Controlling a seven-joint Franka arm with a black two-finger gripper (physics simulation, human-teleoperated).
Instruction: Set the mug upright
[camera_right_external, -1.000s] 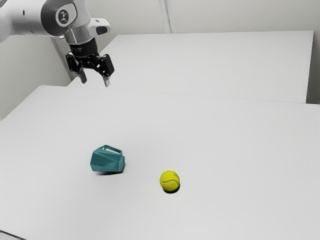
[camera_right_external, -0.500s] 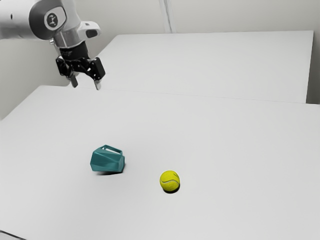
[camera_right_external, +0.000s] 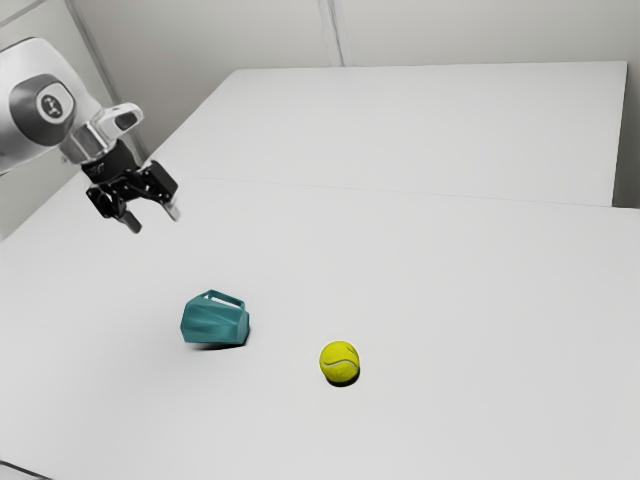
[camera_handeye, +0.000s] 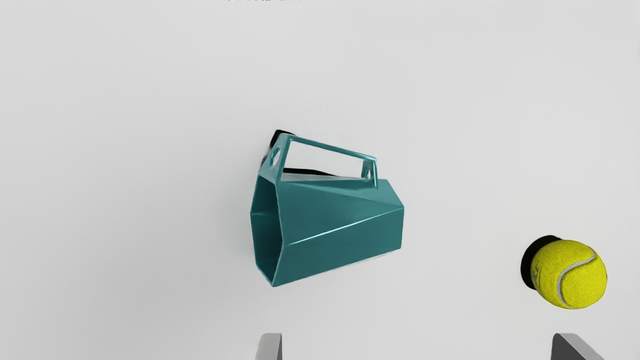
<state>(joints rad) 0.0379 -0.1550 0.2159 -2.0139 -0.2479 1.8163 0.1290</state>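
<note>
In the exterior view my gripper (camera_right_external: 153, 221) hangs open above the table, higher than the mug and off toward the exterior view's left. The teal faceted mug (camera_right_external: 214, 320) lies on its side there, its handle on the side away from the camera. From my hand, the mug (camera_handeye: 340, 215) shows its hollow mouth at one end and its narrower base toward the ball. Both fingertips of the gripper (camera_handeye: 417, 346) stand wide apart, with nothing held and neither touching the mug.
A yellow tennis ball (camera_right_external: 340, 362) rests on the white table (camera_right_external: 450, 300), off the mug's base end; the ball (camera_handeye: 570, 274) also appears in the wrist view. The table's dark near edge crosses the near left corner of the exterior view.
My gripper has moved toward the exterior view's left and lower, and the hand has tilted. The mug and the ball have stayed where they were.
</note>
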